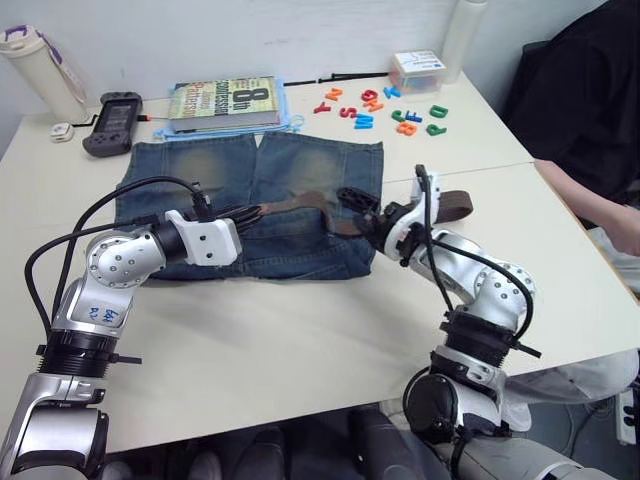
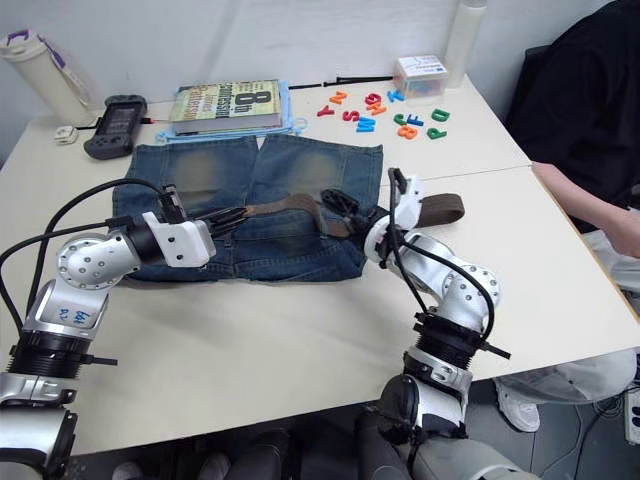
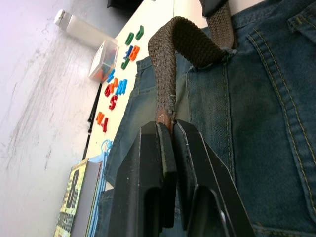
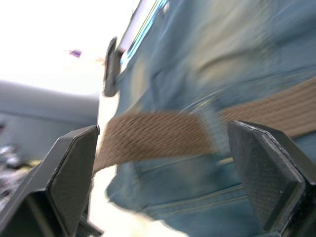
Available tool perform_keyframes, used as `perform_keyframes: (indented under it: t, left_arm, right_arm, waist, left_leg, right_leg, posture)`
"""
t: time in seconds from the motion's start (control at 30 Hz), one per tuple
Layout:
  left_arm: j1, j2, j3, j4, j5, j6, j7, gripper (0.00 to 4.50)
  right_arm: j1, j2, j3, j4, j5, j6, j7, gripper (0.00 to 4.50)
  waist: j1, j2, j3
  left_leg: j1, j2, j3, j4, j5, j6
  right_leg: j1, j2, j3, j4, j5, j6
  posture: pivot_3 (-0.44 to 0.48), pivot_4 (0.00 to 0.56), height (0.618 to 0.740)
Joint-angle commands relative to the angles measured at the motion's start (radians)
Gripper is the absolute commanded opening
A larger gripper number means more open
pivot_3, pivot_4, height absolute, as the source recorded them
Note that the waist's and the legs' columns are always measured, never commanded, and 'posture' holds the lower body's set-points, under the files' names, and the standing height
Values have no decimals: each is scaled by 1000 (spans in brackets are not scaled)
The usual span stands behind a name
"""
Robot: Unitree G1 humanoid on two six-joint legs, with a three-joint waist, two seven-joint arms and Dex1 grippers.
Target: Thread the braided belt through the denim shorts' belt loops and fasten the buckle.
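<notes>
The denim shorts (image 1: 290,170) lie flat on the white table, waistband nearest me. The braided belt (image 1: 300,203) runs across the waistband, and its far end (image 1: 458,205) lies on the table to the right of the shorts. My left gripper (image 3: 168,126) is shut on the belt's tan tip, over the left part of the waistband (image 1: 250,212). My right gripper (image 4: 168,143) hangs open just over the belt near the waistband's right side (image 1: 355,210), where the strap passes under a belt loop (image 4: 212,129). I cannot make out the buckle.
Behind the shorts lie a book (image 1: 225,103), a game controller (image 1: 112,122) and a white bottle (image 1: 40,70). Coloured magnet letters (image 1: 380,108) and a plastic box (image 1: 418,70) sit at the back right. A person in dark clothes (image 1: 590,100) sits at the table's right.
</notes>
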Motion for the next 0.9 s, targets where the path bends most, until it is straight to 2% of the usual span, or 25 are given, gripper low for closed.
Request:
perform_keyframes:
  t: [0.03,0.13,0.23,0.57,0.87,0.9]
  left_arm:
    - [-10,9,24,-16,-15,-11,5,29]
    - [-12,10,22,-10,-17,-15,1,29]
    - [-8,11,21,-12,-19,-19,-2,29]
    - [34,19,34,-72,-33,9,-12,29]
    - [34,19,34,-73,-29,18,-15,29]
    - [33,18,33,-71,-28,18,-16,9]
  right_arm:
    - [36,323,104,11,226,-66,-108,4500]
    - [69,262,217,26,387,-124,-193,4500]
    - [83,211,311,36,473,-203,-231,4500]
    - [13,120,385,99,404,-452,-100,4500]
    - [38,91,416,83,368,-494,-72,4500]
    - [45,89,418,80,365,-495,-71,4235]
  waist:
    - [-6,0,0]
    - [-13,0,0]
    - [-14,0,0]
    - [-10,0,0]
    - [-10,0,0]
    - [-10,0,0]
  left_leg:
    - [0,0,0,0,0,0]
    - [0,0,0,0,0,0]
    - [0,0,0,0,0,0]
    - [0,0,0,1,0,0]
    - [0,0,0,1,0,0]
    - [0,0,0,1,0,0]
  right_leg:
    - [0,0,0,0,0,0]
    - [0,0,0,0,0,0]
    - [0,0,0,0,0,0]
    - [0,1,0,-1,0,0]
    - [0,1,0,0,0,0]
    - [0,1,0,0,0,0]
  posture:
    - [0,150,740]
    - [0,150,740]
    - [0,150,740]
    - [0,150,740]
    - [0,150,740]
    - [0,150,740]
